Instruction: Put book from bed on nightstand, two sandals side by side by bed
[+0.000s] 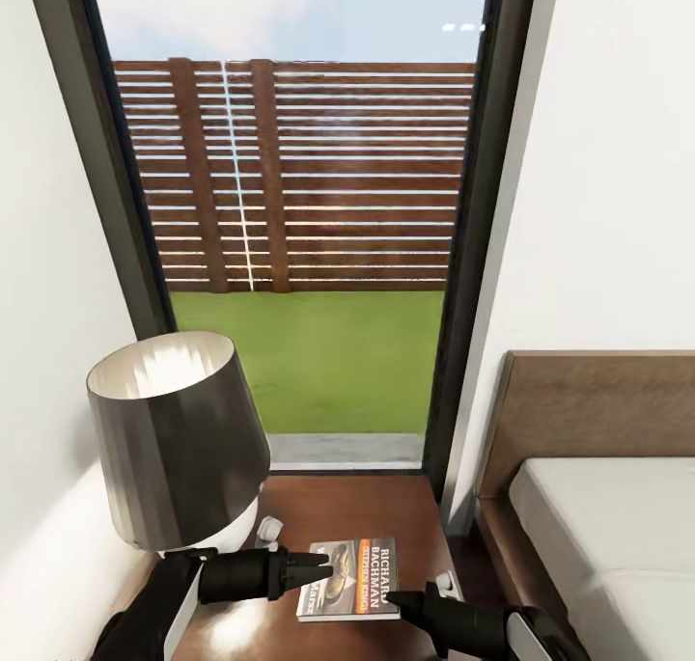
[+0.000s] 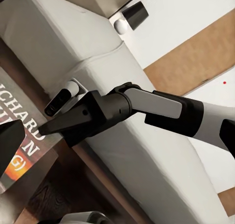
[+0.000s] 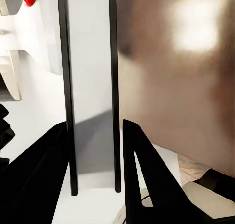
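At six o'clock, on the dark brown wooden nightstand [image 1: 386, 511], the dark paperback book [image 1: 349, 577] is lying flat between the open left end effector [image 1: 323, 569] and the open right end effector [image 1: 394, 598], risking a nudge off the edge.

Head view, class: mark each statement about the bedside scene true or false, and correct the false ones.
1. The book lies flat on the nightstand. True.
2. A lamp stands on the nightstand, left of the book. True.
3. The book rests on the bed. False: the mattress shown is bare; the book is on the nightstand.
4. The window shows a brick wall. False: it shows a slatted wooden fence and grass.
5. The left gripper points towards the book. True.
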Controlling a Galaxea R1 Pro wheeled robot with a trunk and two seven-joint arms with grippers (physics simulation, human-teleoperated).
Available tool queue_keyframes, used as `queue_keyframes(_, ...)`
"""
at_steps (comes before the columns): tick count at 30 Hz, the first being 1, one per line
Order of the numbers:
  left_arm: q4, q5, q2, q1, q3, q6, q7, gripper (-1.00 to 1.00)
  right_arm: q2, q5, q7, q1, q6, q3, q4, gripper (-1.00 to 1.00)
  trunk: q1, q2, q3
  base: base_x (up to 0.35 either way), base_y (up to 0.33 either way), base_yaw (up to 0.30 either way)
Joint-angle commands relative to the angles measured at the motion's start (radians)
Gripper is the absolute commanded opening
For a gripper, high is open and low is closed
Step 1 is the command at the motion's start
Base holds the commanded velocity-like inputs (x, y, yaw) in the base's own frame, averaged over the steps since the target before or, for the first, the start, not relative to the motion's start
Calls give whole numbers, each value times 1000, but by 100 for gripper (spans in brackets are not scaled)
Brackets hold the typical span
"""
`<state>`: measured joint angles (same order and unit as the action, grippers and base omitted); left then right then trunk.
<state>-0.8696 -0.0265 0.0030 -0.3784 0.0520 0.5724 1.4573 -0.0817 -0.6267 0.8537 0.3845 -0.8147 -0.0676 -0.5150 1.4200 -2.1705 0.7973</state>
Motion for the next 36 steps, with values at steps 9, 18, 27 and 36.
queue_keyframes(9,0,-1,0,0,0,11,3,100,-1,-7,-1,1,-4,-4,0,-100,34,-63,29,0,0,0)
queue_keyframes(18,0,-1,0,0,1,11,3,100,0,-7,-1,1,-4,-4,0,-100,46,-84,39,0,0,0)
queue_keyframes(27,0,-1,0,0,0,11,3,100,-1,-7,-1,1,-4,-4,0,-100,76,-140,64,0,0,0)
queue_keyframes(36,0,-1,0,0,0,11,3,100,-1,-7,-1,1,-4,-4,0,-100,76,-140,64,0,0,0)
